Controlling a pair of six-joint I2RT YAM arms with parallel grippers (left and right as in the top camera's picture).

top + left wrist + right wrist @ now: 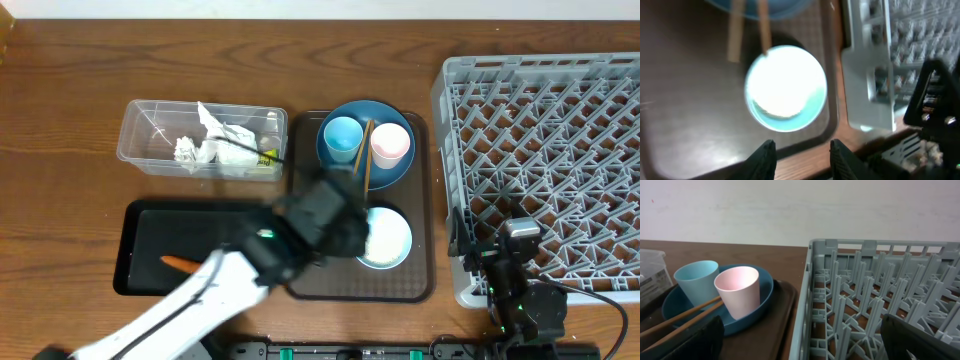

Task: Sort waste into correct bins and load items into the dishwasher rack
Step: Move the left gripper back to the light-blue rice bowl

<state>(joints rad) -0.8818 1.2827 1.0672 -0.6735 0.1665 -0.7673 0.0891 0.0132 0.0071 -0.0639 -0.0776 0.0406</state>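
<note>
Seen from overhead, the brown tray [418,210] is lying at the middle of the table [60,90]. The plate [365,110] is sitting at the tray's 12 o'clock end. It is carrying the blue cup [341,135] on its 9 o'clock side and the pink cup [390,145] on its 3 o'clock side, both upright. The chopsticks [366,160] are lying between the cups, running toward 6 o'clock. The bowl [395,240] is sitting at the tray's 5 o'clock corner, just beside the plate. Its inside is glaring white, so I cannot tell what it is holding.

The rack [545,150] is filling the table's 3 o'clock side, with nothing loaded in it. At 10 o'clock the tub [135,130] is holding napkins [210,145] and the wrapper [268,157]. At 8 o'clock the black tray [150,230] is holding the carrot [180,263].

The left arm, blurred overhead, is reaching in from 7 o'clock across the brown tray. The left gripper [802,160] is hanging over the bowl's 9 o'clock side. Its fingers [765,160] are standing apart with nothing between them, clear of the bowl.

The right gripper [802,345] is hanging at 5 o'clock, by the rack's near corner. Its fingers [695,340] are spread wide and gripping nothing.
</note>
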